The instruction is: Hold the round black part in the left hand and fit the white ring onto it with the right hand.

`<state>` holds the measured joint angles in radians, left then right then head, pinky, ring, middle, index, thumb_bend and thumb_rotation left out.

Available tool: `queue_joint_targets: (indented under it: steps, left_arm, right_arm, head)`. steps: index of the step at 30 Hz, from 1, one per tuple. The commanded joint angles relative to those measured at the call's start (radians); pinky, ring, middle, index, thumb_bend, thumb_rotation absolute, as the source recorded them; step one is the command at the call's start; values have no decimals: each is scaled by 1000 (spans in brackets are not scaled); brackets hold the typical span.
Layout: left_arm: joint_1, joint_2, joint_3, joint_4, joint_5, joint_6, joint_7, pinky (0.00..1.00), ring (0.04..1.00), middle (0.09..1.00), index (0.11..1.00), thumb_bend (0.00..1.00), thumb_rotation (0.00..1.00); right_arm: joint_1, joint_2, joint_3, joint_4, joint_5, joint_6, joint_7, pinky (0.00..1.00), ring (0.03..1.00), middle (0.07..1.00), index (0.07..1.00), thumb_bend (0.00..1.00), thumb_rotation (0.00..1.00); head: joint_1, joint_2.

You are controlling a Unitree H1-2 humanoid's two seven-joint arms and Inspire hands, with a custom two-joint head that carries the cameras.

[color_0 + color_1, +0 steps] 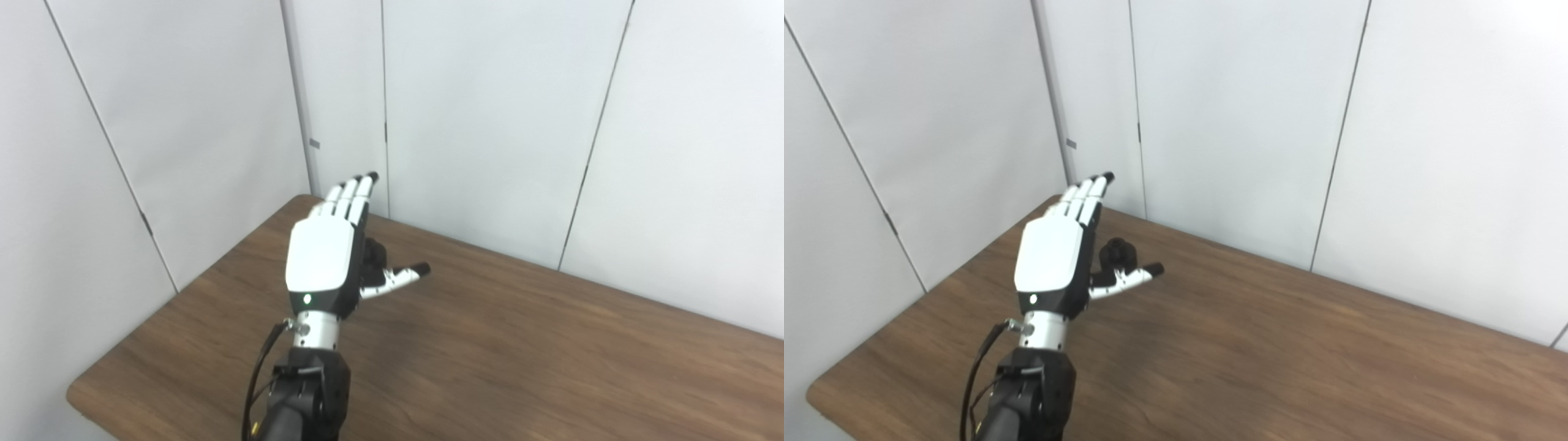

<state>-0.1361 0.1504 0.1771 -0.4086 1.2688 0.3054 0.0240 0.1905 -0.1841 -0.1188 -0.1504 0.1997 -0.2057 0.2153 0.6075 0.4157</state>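
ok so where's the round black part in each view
Left eye view: the round black part sits left of centre, mostly hidden behind the open left hand, just above the thumb.
Right eye view: the round black part is further left and shows more fully, beside the palm.
Shared landmark: the far left corner of the table.

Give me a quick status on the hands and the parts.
Left hand open, fingers straight, raised over the table. Round black part on the table just beyond the palm, not gripped. Right hand and white ring out of view.
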Motion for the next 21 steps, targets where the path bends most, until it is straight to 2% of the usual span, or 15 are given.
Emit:
queue_joint_targets:
  steps: [1, 5, 11, 17, 21]
  left_arm:
    - [-36, 35, 11, 16, 39, 37, -19, 976, 983, 975, 979, 942, 665]
    - [-49, 58, 17, 61, 28, 93, -57, 999, 1000, 989, 986, 935, 660]
    - [-54, 83, 27, 128, -10, 152, -74, 1000, 997, 985, 990, 943, 635]
    - [-60, 111, 36, 216, -19, 163, -53, 1000, 989, 983, 990, 963, 629]
    - [-73, 124, 53, 280, -67, 163, -39, 1000, 986, 979, 978, 986, 622]
  right_arm:
    - [65, -2, -2, 68, 18, 3, 5, 1000, 1000, 1000, 1000, 795, 1000]
    - [69, -11, 1, 63, 18, -2, 4, 1000, 1000, 1000, 1000, 798, 1000]
    - [85, -12, -1, 47, 10, -1, -6, 1000, 1000, 1000, 1000, 822, 1000]
    - [94, -14, -3, 49, 8, -16, -10, 1000, 1000, 1000, 1000, 850, 1000]
    - [102, -17, -5, 51, 5, -32, -8, 1000, 1000, 1000, 1000, 843, 1000]
  head:
    - [-1, 1]
    - [-13, 20]
    - [-26, 36]
    - [-29, 47]
    - [-35, 54]
